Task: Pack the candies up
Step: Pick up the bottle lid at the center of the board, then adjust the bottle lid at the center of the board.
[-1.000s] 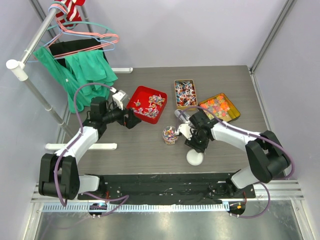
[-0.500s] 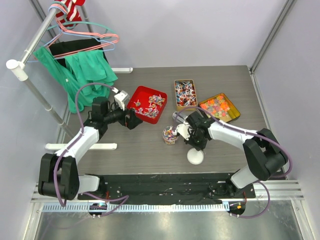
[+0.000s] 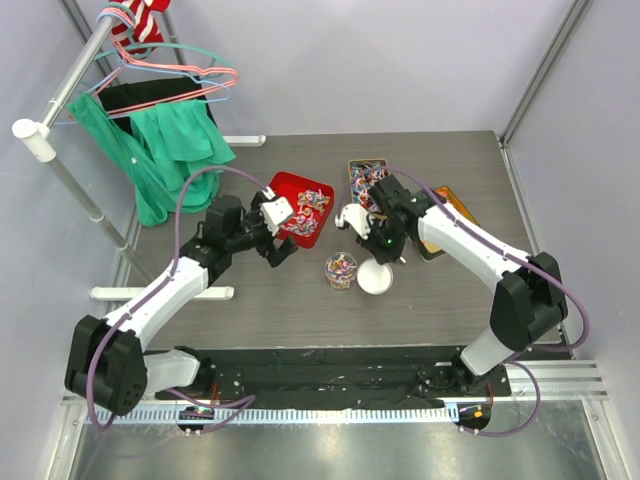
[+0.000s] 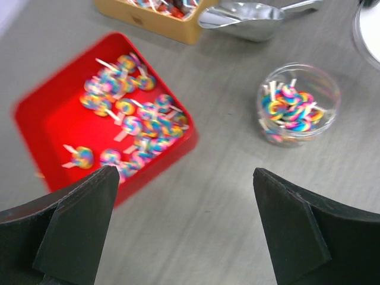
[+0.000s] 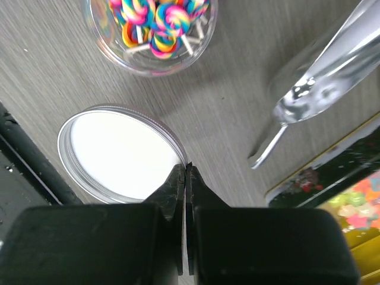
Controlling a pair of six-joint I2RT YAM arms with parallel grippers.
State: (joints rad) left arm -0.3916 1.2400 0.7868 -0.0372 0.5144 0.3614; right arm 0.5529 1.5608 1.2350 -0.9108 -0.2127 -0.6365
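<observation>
Two grippers in play, and they could hardly look more different. Your left gripper (image 4: pixel 184 178) hangs spread wide with nothing in it, above the grey worktop (image 4: pixel 225 225). Just ahead of it sits the red tray (image 4: pixel 47 119), and that's where most of the candies (image 4: pixel 139 122) are: rainbow swirls on little sticks, scattered loose across the tray floor. Ahead and to the right stands the clear jar (image 4: pixel 332 89), uncovered, with a small heap of the same candies inside. Farther out past the tray, a metal scoop (image 4: pixel 249 21) lies just beside a yellow tin (image 4: pixel 145 19).

Now your right gripper (image 5: pixel 186 172): fingers pressed flat together, only a lid's rim between them. Its tips sit right at the rim of the white lid (image 5: pixel 119 157), which hangs clear of the worktop. The jar stands beyond the lid, near it but apart. Off to the gripper's other side lies the scoop, and nearer in is the corner of a second tin (image 5: pixel 309 178) holding orange and yellow pieces.
</observation>
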